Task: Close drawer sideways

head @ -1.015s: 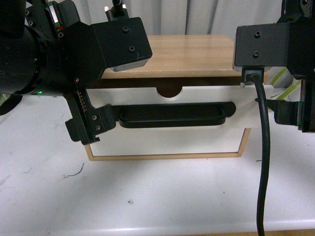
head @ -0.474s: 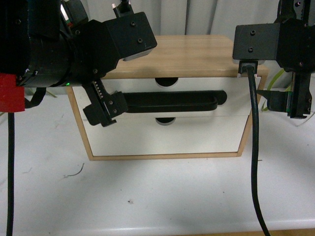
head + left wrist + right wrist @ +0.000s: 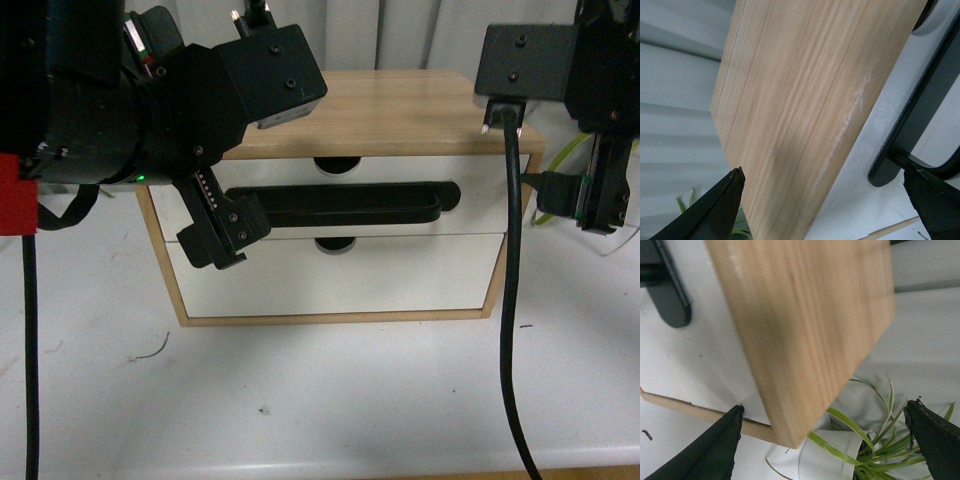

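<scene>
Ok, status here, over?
Left gripper open, by left end of handle. Right gripper open, off right side of cabinet. Drawer sits flush, looks closed. Nothing blocking.

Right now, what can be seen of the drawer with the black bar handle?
The drawer is the upper one in the light wood cabinet: white front, half-round notch in its top edge, long black bar handle. It looks pushed in, level. The open left hand sits by the handle's end; contact unclear.

The bulky black left arm (image 3: 110, 110) sits at upper left, its black left claw (image 3: 827, 200) spread wide. The black right arm (image 3: 600, 80) hangs upper right, its right claw (image 3: 825, 440) equally wide, apparently pointing downward.
</scene>
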Robot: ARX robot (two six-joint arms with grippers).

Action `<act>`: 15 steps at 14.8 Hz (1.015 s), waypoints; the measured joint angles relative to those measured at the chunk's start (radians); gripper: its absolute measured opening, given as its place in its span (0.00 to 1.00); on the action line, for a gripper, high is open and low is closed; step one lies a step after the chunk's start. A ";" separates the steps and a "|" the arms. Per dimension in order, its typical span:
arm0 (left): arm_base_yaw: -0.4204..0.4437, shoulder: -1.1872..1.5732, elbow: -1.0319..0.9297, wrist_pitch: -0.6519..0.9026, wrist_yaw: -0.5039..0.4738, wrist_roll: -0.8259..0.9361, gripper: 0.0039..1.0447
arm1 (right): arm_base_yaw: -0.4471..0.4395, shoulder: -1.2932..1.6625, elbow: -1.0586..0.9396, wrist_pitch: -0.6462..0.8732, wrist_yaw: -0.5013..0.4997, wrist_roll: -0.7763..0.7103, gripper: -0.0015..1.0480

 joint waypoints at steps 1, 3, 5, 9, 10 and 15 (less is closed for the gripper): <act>-0.003 -0.034 -0.019 -0.002 0.006 -0.029 0.94 | 0.000 -0.040 -0.021 0.016 -0.010 0.054 0.94; 0.002 -0.143 -0.056 -0.021 0.039 -0.136 0.94 | -0.001 -0.153 -0.075 0.032 -0.035 0.239 0.94; 0.032 -0.271 -0.089 -0.055 0.059 -0.329 0.94 | -0.007 -0.269 -0.154 0.045 -0.095 0.500 0.94; 0.148 -0.558 -0.229 -0.126 0.080 -0.763 0.94 | -0.039 -0.590 -0.409 0.109 -0.183 1.131 0.94; 0.172 -0.644 -0.277 -0.157 0.078 -0.819 0.94 | -0.053 -0.681 -0.460 0.112 -0.193 1.251 0.94; 0.317 -1.027 -0.584 -0.018 0.147 -0.948 0.63 | -0.047 -1.105 -0.751 0.083 0.168 1.298 0.61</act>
